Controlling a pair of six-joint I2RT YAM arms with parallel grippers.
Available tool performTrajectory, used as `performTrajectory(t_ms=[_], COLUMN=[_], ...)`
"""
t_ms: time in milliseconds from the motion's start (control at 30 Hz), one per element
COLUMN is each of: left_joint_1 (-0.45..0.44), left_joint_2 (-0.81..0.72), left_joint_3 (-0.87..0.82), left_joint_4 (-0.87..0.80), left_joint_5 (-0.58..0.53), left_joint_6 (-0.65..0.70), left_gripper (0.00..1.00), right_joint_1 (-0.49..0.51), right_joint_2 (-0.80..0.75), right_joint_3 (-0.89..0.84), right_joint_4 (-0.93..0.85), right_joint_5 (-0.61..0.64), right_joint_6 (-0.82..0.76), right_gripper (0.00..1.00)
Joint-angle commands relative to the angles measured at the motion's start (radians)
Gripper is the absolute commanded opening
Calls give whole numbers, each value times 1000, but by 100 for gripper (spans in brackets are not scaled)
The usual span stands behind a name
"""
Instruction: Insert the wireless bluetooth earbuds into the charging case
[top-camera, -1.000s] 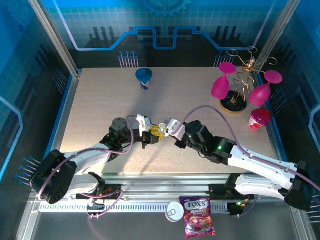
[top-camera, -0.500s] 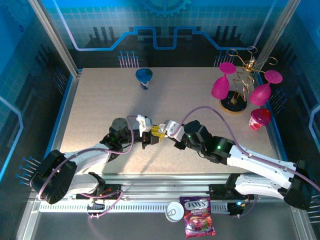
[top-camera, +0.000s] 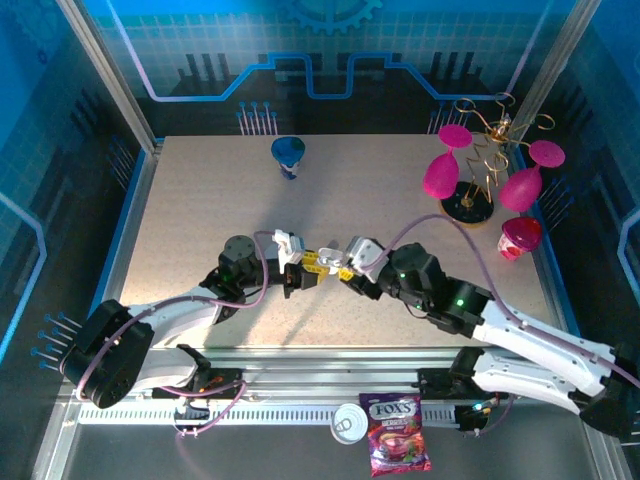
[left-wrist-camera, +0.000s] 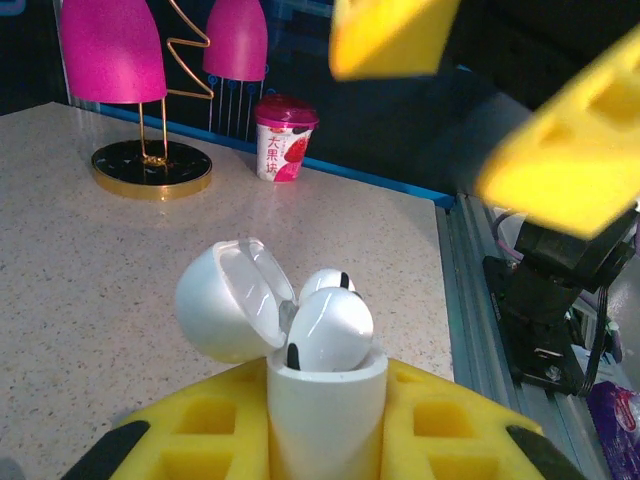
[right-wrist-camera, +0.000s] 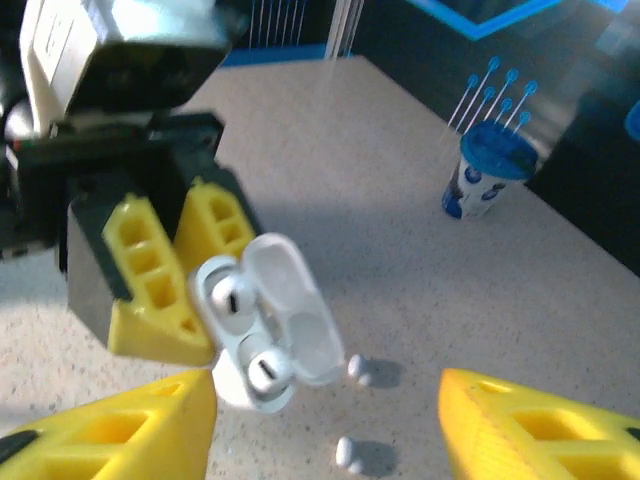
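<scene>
left gripper (top-camera: 312, 262) is clamped on the case (left-wrist-camera: 327, 405), whose lid (left-wrist-camera: 225, 310) is open, with two earbuds (left-wrist-camera: 330, 328) seated inside. two loose earbuds (right-wrist-camera: 360, 370) lie on the table (top-camera: 200, 200) just beside the case. right gripper (top-camera: 345, 268) is near the case, jaws apart, holding nothing.

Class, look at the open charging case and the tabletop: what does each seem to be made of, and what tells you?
The charging case: likely glossy white plastic, with highlights on its lid. The tabletop: speckled beige, matte, perhaps laminate or stone composite.
</scene>
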Motion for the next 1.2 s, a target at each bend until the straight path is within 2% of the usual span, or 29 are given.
performTrajectory(t_ms=[0, 67, 233, 500, 900, 1033, 1167], left_joint_1=[6, 5, 5, 5, 6, 6, 5], left_joint_2=[4, 14, 33, 43, 42, 43, 41], left_joint_3=[14, 11, 1, -8, -9, -10, -8], left_joint_4=[79, 108, 192, 250, 260, 256, 241], left_joint_5=[38, 58, 88, 128, 132, 140, 171], left_joint_6=[30, 26, -9, -26, -29, -21, 6], left_gripper=[0, 0, 0, 0, 0, 0, 0], right_joint_1=[-81, -125, -164, -171, -192, -218, -288], right_joint_2=[-11, 12, 83, 137, 112, 73, 65], right_joint_3=[1, 35, 110, 114, 97, 77, 64], right_joint_4=[41, -21, -137, -136, -129, -70, -30], right_joint_5=[-119, -155, -237, -294, -331, -382, -447], right_joint_6=[251, 318, 329, 343, 327, 384, 491], right_gripper=[64, 65, 66, 68, 67, 69, 67])
